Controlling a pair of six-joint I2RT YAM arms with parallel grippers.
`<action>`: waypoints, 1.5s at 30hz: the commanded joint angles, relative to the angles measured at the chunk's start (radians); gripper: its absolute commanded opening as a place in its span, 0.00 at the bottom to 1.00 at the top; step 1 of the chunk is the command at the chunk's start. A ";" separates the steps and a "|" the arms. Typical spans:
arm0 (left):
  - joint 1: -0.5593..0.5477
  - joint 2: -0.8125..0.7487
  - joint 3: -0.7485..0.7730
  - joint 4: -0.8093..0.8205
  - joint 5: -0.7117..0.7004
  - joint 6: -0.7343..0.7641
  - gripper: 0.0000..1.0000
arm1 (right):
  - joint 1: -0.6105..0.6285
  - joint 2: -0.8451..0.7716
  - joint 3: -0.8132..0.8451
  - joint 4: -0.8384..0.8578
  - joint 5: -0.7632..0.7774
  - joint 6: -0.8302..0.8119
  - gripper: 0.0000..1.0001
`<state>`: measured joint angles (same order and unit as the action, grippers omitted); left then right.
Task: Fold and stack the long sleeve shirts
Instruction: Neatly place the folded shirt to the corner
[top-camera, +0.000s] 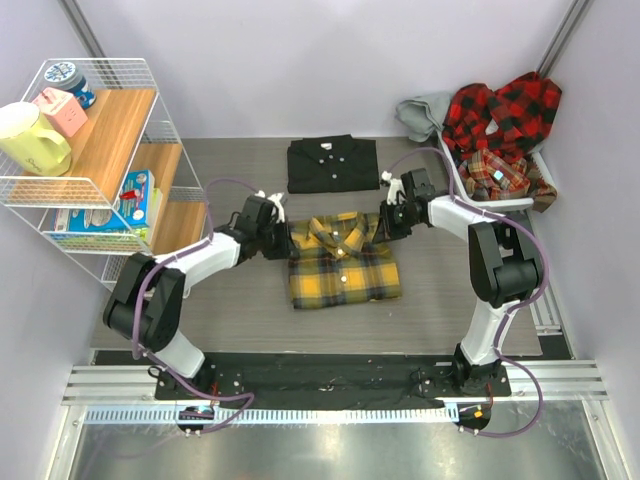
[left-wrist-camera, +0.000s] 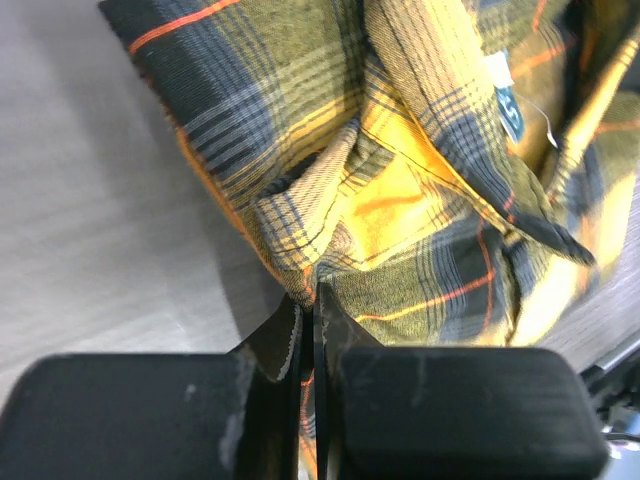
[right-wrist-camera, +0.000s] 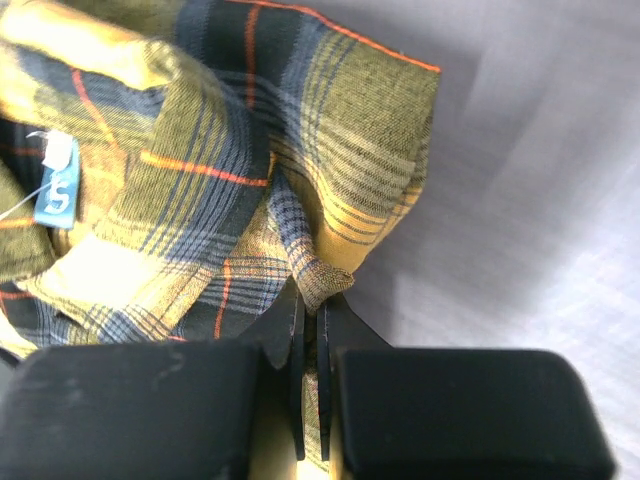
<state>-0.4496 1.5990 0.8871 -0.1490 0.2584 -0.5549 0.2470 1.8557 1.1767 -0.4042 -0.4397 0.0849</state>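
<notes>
Top external view: left jaws and right jaws each pinch a top corner of the folded yellow plaid shirt (top-camera: 343, 268) on the tabletop (top-camera: 240, 300).

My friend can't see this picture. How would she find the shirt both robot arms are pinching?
Start at the grey table's middle, just nearer the arms than the folded black shirt. There lies a folded shirt, its top corners pinched by the left gripper and right gripper. It alone is yellow-and-black plaid; the other plaid shirts are red, heaped far right.
</notes>
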 joint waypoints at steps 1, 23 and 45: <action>0.026 -0.068 0.088 -0.044 -0.045 0.177 0.00 | 0.005 -0.058 0.102 0.114 0.053 0.016 0.01; 0.176 0.424 0.948 -0.064 0.002 0.380 0.00 | -0.002 0.267 0.823 0.110 0.226 0.012 0.01; 0.204 0.644 1.124 0.055 -0.022 0.314 0.00 | -0.032 0.473 1.074 0.156 0.300 -0.016 0.01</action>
<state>-0.2531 2.2433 1.9465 -0.1753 0.2573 -0.2333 0.2249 2.3287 2.1700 -0.3279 -0.1757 0.0837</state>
